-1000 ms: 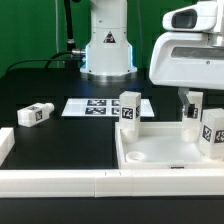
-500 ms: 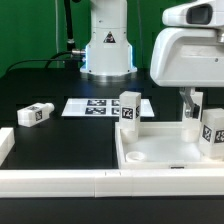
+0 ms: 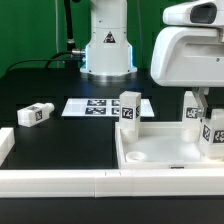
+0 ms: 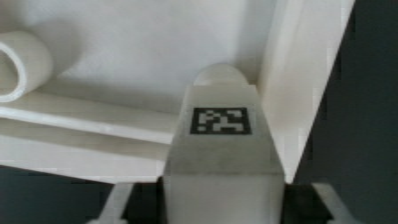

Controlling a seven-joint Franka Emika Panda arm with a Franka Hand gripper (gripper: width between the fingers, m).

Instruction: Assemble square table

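The arm (image 3: 188, 50) is hanging at the exterior view's upper right, wrist pointing down. Its gripper (image 3: 196, 101) is clamping a leg post (image 3: 190, 111) between its fingers.

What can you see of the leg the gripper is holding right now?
The held leg is a short white plastic-looking post with a rounded end and a black-and-white tag on one face. It is clamped between the fingers of the gripper, roughly upright, above the square panel at the exterior view's right, beside another standing leg. Whether it touches the panel is unclear.
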